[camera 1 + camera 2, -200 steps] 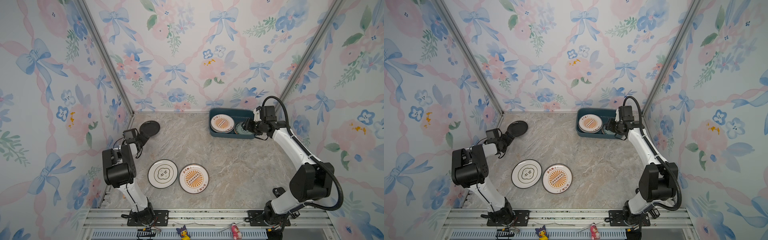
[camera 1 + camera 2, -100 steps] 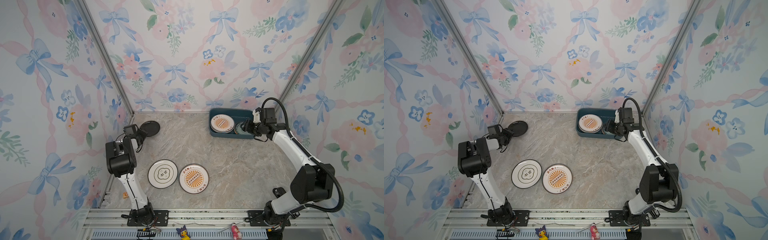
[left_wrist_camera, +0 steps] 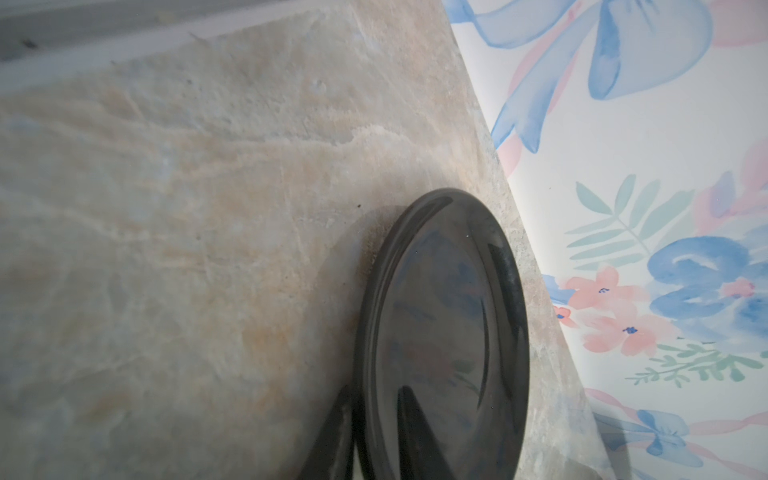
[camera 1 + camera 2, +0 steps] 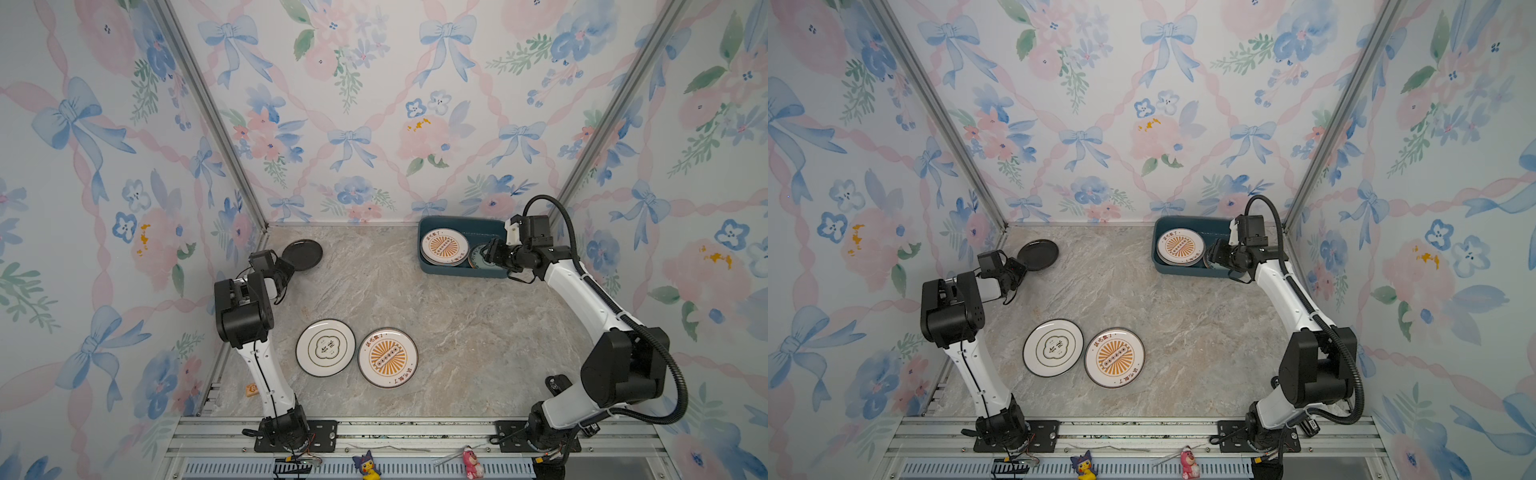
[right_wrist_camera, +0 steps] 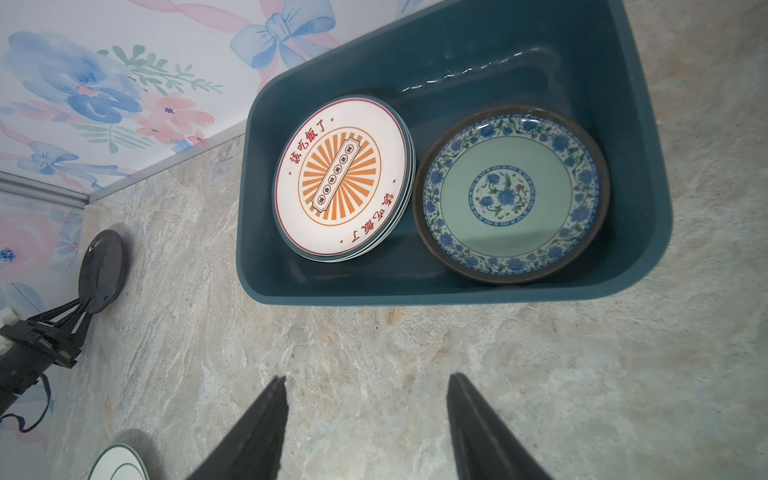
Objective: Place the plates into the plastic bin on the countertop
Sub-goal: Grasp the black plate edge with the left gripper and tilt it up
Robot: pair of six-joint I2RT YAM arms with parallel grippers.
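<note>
Left station: the left gripper is pinching the black plate by its rim. In the left wrist view one finger lies on the plate's upper face and the other sits under the edge. The plate lies at the far-left corner of the countertop, close to the side wall, and extends away from the gripper toward the back. I cannot tell whether it is clear of the surface.

Centre: two large white plates lie flat near the front, the cloud-emblem plate just beside the sunburst plate. Both are nearer the left arm's base.

Right station: the plastic bin stands against the back wall, well apart from the black plate and directly to its right. Inside it, a stack topped by a sunburst plate fills the left half and a teal-patterned plate the right half. The right gripper hangs at the bin's right end, jaws spread and empty.

Assessment: the carry runs rightward along the back wall. The left arm holds the load, but the bin lies on the right arm's side. The black plate's likely landing spot is on top of one of the plates already inside.
</note>
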